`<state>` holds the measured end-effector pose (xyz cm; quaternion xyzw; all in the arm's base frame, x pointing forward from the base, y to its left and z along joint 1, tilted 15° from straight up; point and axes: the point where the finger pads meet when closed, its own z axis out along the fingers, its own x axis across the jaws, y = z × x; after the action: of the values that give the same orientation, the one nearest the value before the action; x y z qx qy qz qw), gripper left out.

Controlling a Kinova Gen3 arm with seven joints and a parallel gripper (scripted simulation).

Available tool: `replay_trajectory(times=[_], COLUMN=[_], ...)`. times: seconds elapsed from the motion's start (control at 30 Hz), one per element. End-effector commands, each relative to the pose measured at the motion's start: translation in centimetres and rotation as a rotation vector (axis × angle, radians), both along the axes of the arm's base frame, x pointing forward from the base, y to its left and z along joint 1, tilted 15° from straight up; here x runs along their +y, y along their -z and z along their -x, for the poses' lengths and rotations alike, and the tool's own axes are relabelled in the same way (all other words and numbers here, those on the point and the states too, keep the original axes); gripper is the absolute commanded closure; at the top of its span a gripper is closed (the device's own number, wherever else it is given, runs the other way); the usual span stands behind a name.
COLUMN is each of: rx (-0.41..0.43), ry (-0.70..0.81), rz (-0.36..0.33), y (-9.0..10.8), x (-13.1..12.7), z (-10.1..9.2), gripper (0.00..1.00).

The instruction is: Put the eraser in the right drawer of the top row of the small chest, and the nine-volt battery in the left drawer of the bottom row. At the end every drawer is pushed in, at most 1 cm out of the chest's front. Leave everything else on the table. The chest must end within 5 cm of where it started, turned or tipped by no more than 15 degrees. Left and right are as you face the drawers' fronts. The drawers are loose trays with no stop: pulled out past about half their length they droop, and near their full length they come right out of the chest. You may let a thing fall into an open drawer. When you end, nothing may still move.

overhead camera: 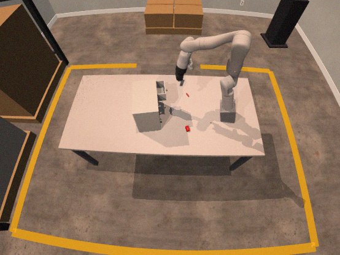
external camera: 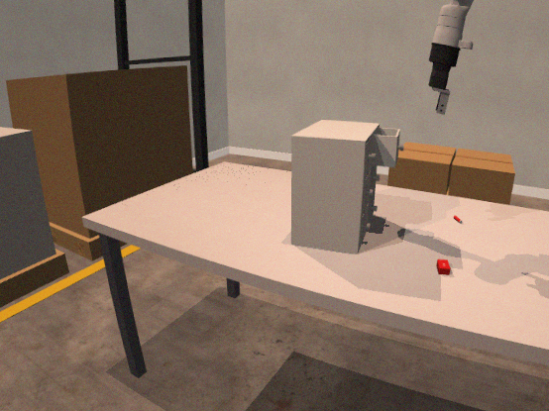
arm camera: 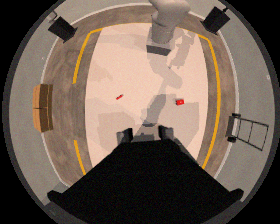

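Note:
The small grey chest (overhead camera: 147,121) (external camera: 324,189) stands mid-table, its drawer fronts facing the arm's base. The right drawer of its top row (overhead camera: 160,85) (external camera: 389,142) is pulled out; I cannot see its contents. My gripper (overhead camera: 181,82) (external camera: 442,105) (arm camera: 145,132) is open and empty. It hangs high above the table, just beyond the open drawer's front. A red block (overhead camera: 187,129) (external camera: 443,266) (arm camera: 180,102) lies on the table in front of the chest. A slim red thing (overhead camera: 187,94) (external camera: 458,219) (arm camera: 119,97) lies farther back. I cannot tell which is the eraser or the battery.
The arm's base (overhead camera: 227,114) stands on the table's right part. A low drawer front (external camera: 378,224) seems to stick out a little. Cardboard boxes (overhead camera: 173,14) (external camera: 451,171) stand on the floor behind the table, and a big crate (external camera: 99,140) to the left.

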<state>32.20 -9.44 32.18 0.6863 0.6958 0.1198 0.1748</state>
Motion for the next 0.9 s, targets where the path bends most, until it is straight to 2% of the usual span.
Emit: replay_trajectory(times=[0.0, 0.87], rx=[0.031, 0.146], ry=[0.013, 0.021], rz=[-0.010, -0.011], y=[-0.22, -0.82], x=[-0.32, -0.29], z=[-0.01, 0.15], gripper=[0.00, 0.00])
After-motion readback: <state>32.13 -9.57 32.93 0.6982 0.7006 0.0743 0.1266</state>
